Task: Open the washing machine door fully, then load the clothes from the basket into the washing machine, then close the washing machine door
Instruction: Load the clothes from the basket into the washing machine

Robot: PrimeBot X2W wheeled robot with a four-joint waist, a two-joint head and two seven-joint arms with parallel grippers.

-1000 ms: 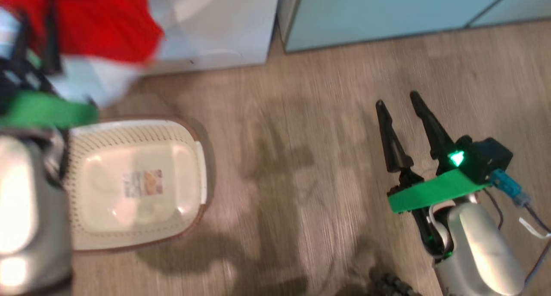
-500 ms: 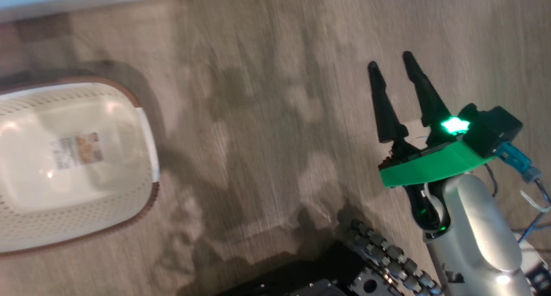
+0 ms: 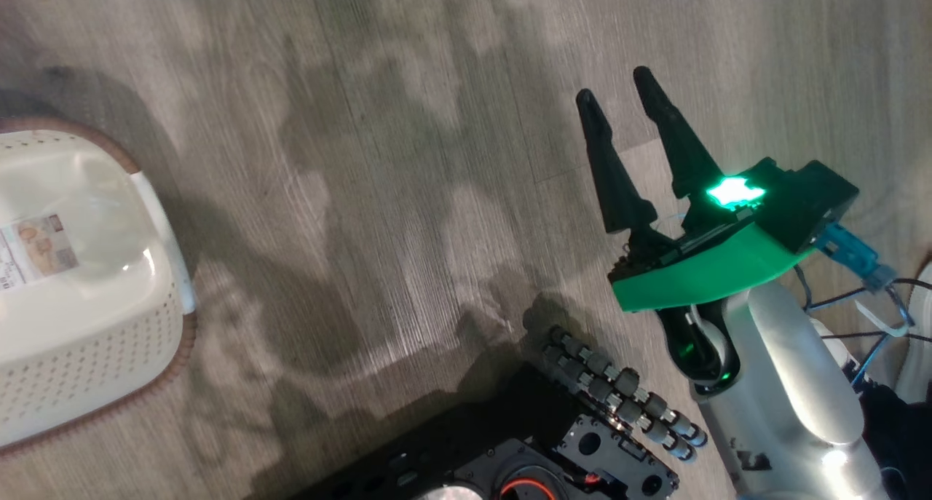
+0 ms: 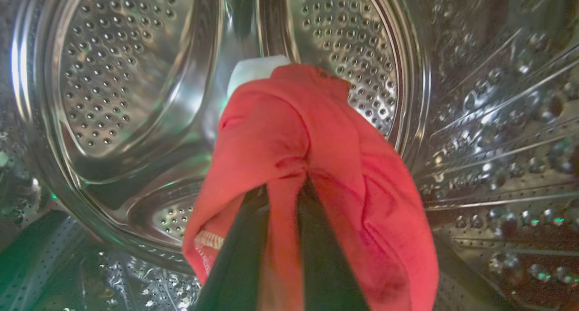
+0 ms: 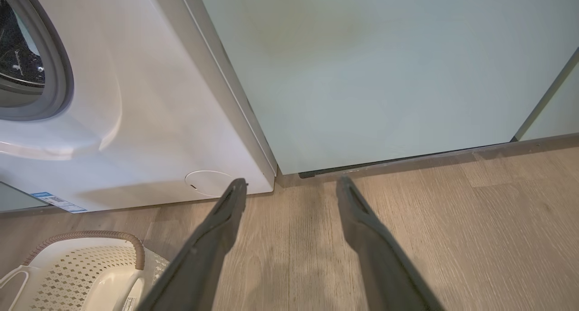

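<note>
Clothes (image 4: 325,134) hide left end effector (image 4: 285,184) tips; basket (image 3: 87,354) cut off, head cam.

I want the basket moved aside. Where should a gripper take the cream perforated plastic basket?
By the white side handle, from above, on the side facing the open right gripper: it juts past the brown rim of the upright basket.

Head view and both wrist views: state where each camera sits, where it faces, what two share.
Head view: from the head, down at wood-plank floor and cream perforated plastic basket; open right gripper shows.
Left wrist view: inside perforated steel drum; left gripper shut on red fabric garment.
Right wrist view: low, facing white washing machine and pale teal cabinet; own fingers.
Shared: basket, head and right wrist.
</note>
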